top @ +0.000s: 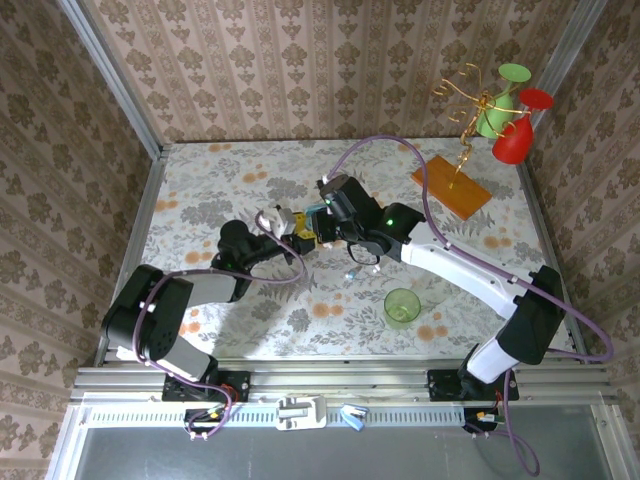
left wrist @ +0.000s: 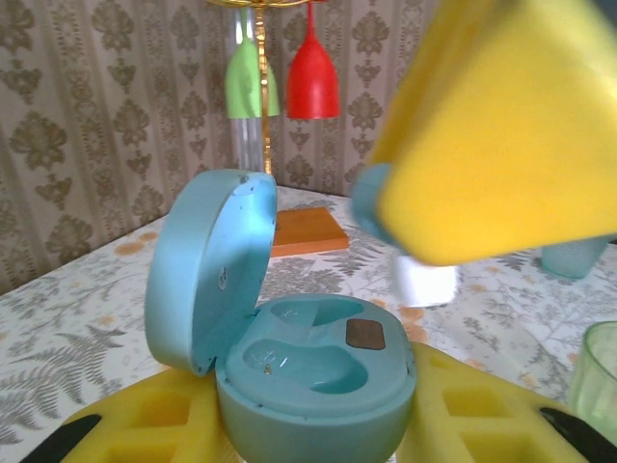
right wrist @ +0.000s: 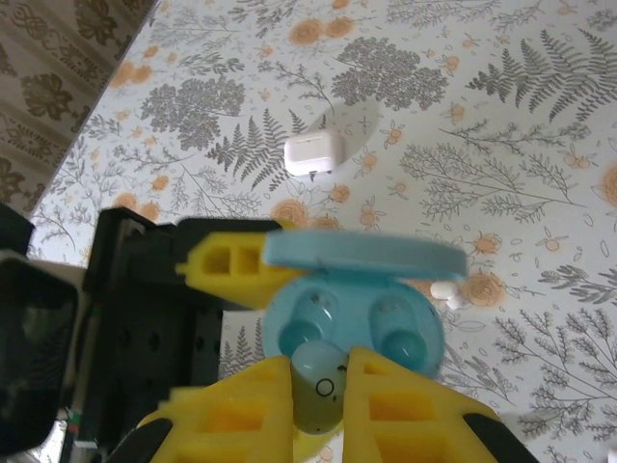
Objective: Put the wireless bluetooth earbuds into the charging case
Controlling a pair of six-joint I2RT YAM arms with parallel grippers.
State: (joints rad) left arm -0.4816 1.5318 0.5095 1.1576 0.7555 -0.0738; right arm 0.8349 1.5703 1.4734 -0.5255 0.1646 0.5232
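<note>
A light-blue charging case (left wrist: 318,386) stands upright between the yellow fingers (left wrist: 145,424) of my left gripper (left wrist: 318,424), which is shut on it. Its lid (left wrist: 207,265) is swung open and both wells are empty. Just above the case's near left well, my right gripper (right wrist: 320,386) is shut on a pale blue earbud (right wrist: 318,381). In the right wrist view the case (right wrist: 386,333) lies directly under that earbud. A white earbud (right wrist: 448,292) lies on the table beside the case. From above, the two grippers meet at mid-table, left gripper (top: 293,228) against right gripper (top: 322,230).
A closed white case (right wrist: 315,152) lies on the floral table beyond the grippers. A green cup (top: 402,307) stands front right. An orange board (top: 452,185) with a wire stand holding green and red glasses (top: 510,135) sits at the back right.
</note>
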